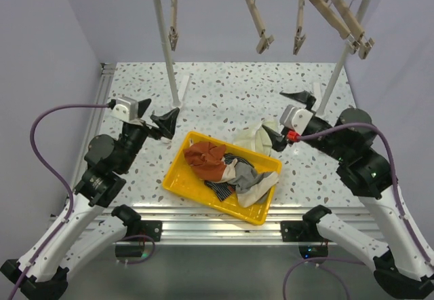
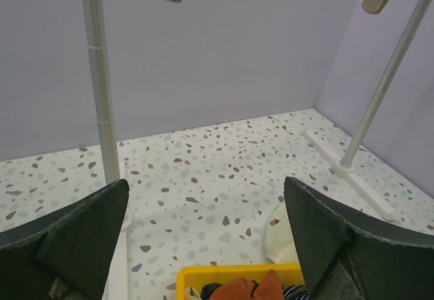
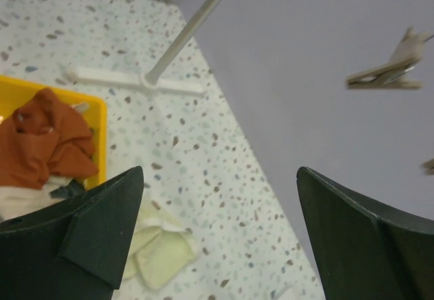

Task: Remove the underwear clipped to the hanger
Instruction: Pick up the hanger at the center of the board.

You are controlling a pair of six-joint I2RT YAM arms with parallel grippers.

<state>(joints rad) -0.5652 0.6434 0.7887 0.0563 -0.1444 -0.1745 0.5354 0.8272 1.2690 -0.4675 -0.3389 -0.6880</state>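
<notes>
Top external view: the hanger pegs [image 1: 264,42] hang bare, four briefs [image 1: 227,171] lie in the yellow tray [image 1: 178,178], and the pale cream-green brief [image 1: 256,137] rests on the table beside its rim. Wrist views: left gripper [image 2: 203,239] and right gripper [image 3: 217,239] both stand spread, empty; a low sweep might drag that stray brief away.

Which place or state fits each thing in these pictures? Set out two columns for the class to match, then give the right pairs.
Things:
1. orange brief
2. cream brief
3. pegs
4. tray

Places or states:
A. lying on the table, outside the tray
B. hanging empty from the rail
C. yellow, holding a heap of cloth
D. on top of the heap in the tray

Pairs: 1-D, 2-A, 3-B, 4-C
</notes>
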